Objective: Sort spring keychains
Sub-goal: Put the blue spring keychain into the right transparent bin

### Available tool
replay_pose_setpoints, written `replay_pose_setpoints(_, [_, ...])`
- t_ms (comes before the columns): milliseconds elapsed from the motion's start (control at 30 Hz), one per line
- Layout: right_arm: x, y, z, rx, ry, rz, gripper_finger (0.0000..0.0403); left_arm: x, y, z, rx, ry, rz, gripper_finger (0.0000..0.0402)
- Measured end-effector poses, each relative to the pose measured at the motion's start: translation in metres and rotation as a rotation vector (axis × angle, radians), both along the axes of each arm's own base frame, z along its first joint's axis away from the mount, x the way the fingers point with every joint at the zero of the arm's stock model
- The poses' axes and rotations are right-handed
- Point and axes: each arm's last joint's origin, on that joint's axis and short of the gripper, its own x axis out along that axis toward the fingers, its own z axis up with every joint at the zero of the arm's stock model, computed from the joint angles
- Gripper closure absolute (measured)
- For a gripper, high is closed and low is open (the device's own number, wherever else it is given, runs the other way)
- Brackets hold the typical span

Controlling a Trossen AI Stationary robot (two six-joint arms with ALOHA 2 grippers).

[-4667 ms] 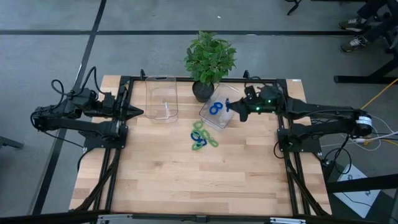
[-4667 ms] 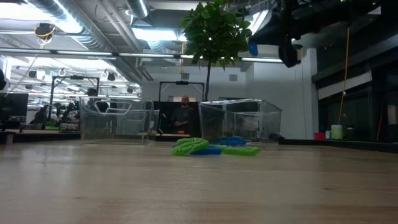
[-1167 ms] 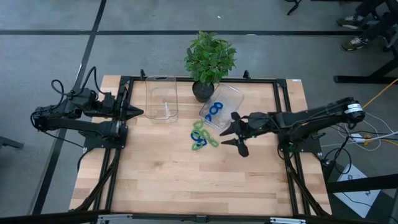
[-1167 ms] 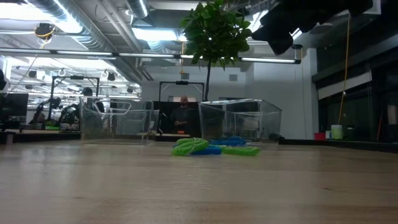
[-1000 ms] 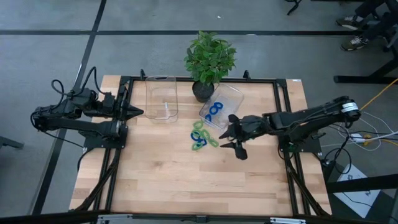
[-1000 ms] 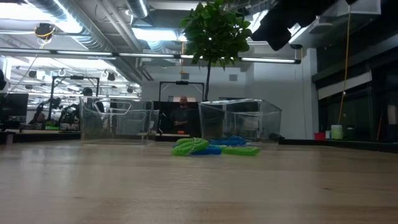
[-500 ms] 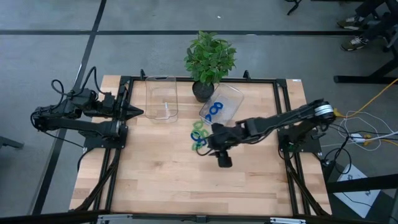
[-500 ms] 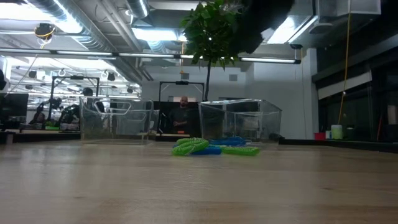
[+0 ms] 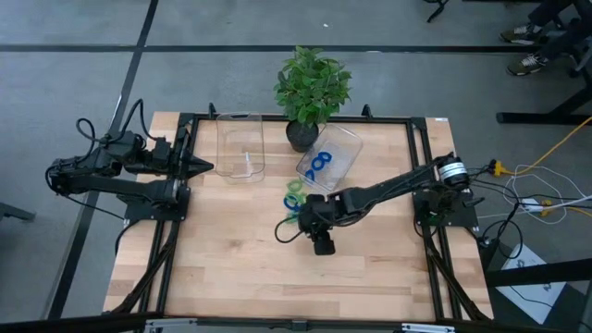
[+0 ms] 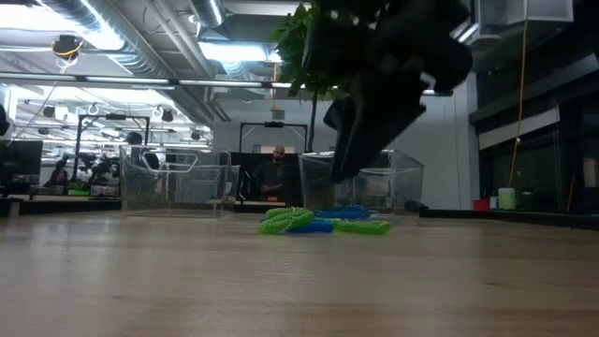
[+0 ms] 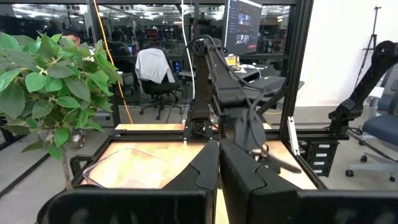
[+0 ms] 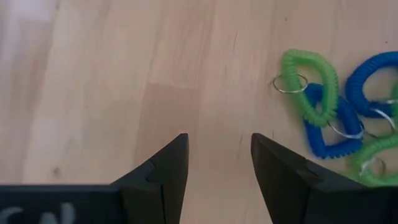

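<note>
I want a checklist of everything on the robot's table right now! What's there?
Surface: wooden table, bare wood over most of it.
Job's things: pile of blue and green spring keychains on the wood; three blue ones in the right clear bin; left clear bin looks empty.
Clutter: potted plant at the far edge.
Grippers: right gripper open, above bare wood beside the pile, holding nothing; left gripper shut, waiting at the left edge.
Cables: yellow cable and others on the floor at right.
Surroundings: grey floor; a person far behind the table.
</note>
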Motion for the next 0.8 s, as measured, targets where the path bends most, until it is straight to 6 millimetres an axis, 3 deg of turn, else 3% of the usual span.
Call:
replay_pose_setpoints(333, [0.016,-0.029,-0.026,-0.113,0.001,-0.066,0.0231,0.0,0.0,0.0,0.0,0.0,0.0,0.0393])
replay_pose_setpoints(600, [0.018,-0.055,-0.027,-0.115,0.01,-0.119,0.0231,0.0,0.0,0.0,0.0,0.0,-0.001,0.0389])
replay_pose_setpoints(800, [0.018,-0.061,-0.027,-0.033,0.021,-0.15,0.0231,0.0,0.0,0.0,0.0,0.0,0.0,0.0393])
